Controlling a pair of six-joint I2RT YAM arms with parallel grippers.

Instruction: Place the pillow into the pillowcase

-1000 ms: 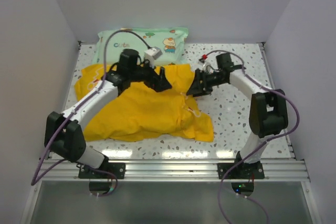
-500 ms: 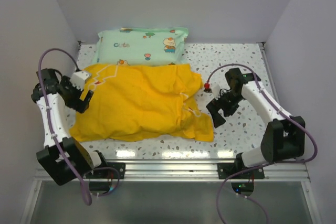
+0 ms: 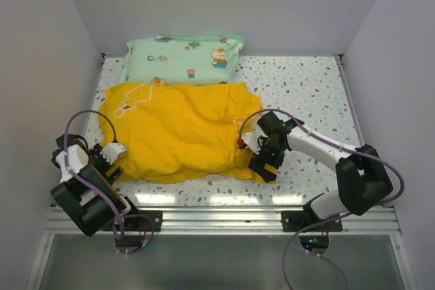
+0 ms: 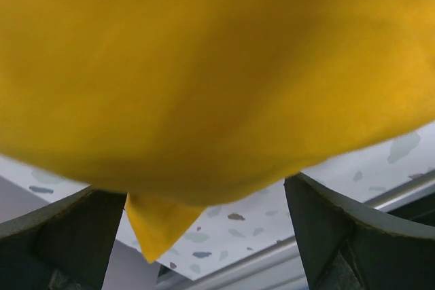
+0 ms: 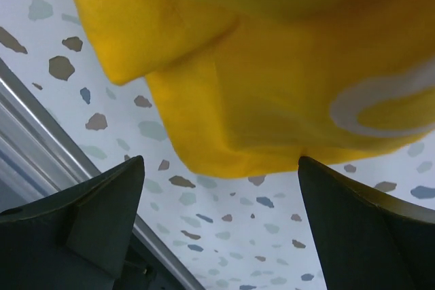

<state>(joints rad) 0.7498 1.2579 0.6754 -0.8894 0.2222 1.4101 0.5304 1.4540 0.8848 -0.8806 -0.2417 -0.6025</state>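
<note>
pillowcase (image 3: 180,130) flat on counter (image 3: 306,93); left jaws released at its near-left corner, right jaws released at near-right corner.

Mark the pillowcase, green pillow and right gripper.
pillowcase (image 3: 180,134), top view, middle of the yellow cloth.
green pillow (image 3: 183,59), top view, centre of printed face.
right gripper (image 5: 221,168), right wrist view, midway between open fingertips.

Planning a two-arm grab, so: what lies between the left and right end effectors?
The near edge of the bright yellow fabric pillowcase fills the stretch from the left end effector to the right end effector, as the top external view shows.
</note>
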